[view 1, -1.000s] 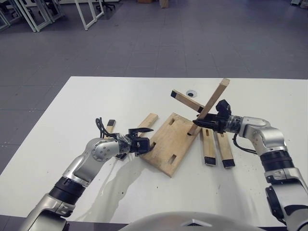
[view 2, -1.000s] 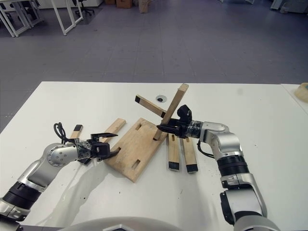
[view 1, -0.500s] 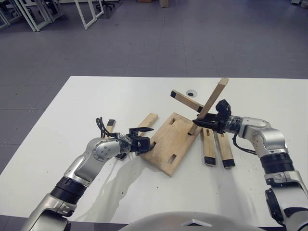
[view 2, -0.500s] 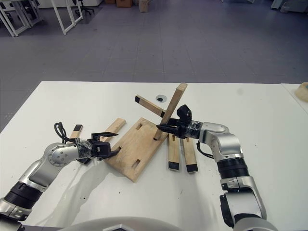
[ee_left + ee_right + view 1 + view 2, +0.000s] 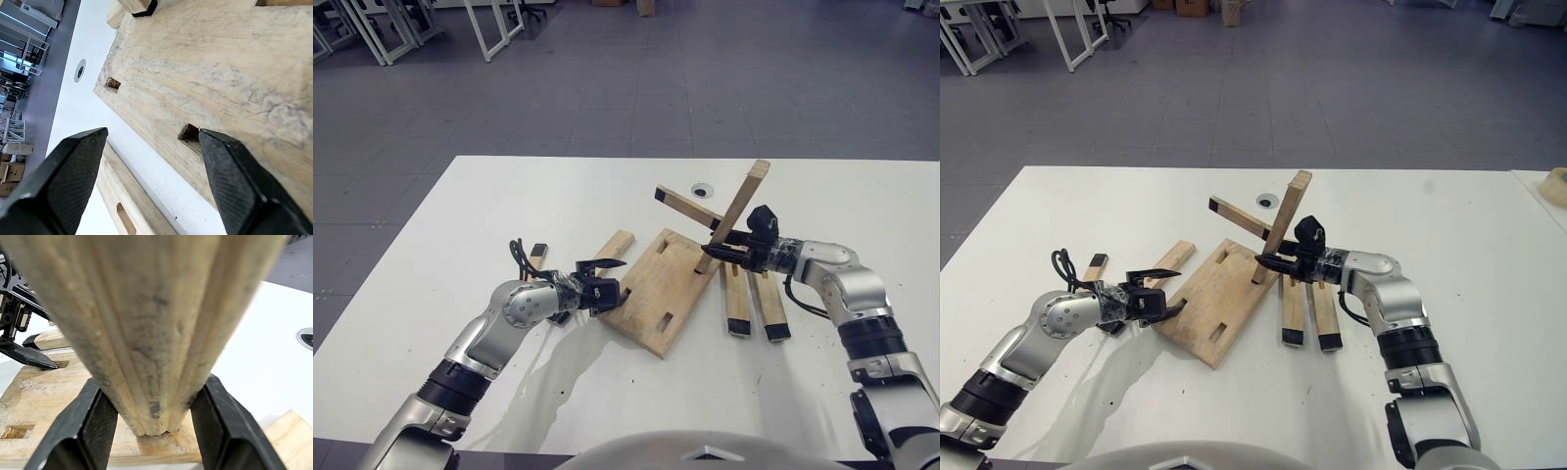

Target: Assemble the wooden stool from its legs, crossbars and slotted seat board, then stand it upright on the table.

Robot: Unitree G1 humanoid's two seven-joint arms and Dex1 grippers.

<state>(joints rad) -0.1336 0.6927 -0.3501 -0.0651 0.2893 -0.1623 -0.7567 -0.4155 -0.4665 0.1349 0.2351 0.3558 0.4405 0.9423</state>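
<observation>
Right end effector [image 5: 726, 246] is clenched low on a leg [image 5: 740, 206], whose foot sits at the slot in the 1 o'clock corner of the seat board [image 5: 651, 294]. The leg tilts toward 1 o'clock, with a crossbar [image 5: 683, 203] jutting from it toward 10. You hold it near the base, I judge, so the tip can be steered into the slot. Left end effector [image 5: 609, 282] is released, jaws spread around the board's 9 o'clock edge, likely to brace it against sliding on the bench [image 5: 489, 206]. Two spare legs [image 5: 737, 299] lie side by side at 3 o'clock of the board; another piece [image 5: 615, 244] lies at 11.
</observation>
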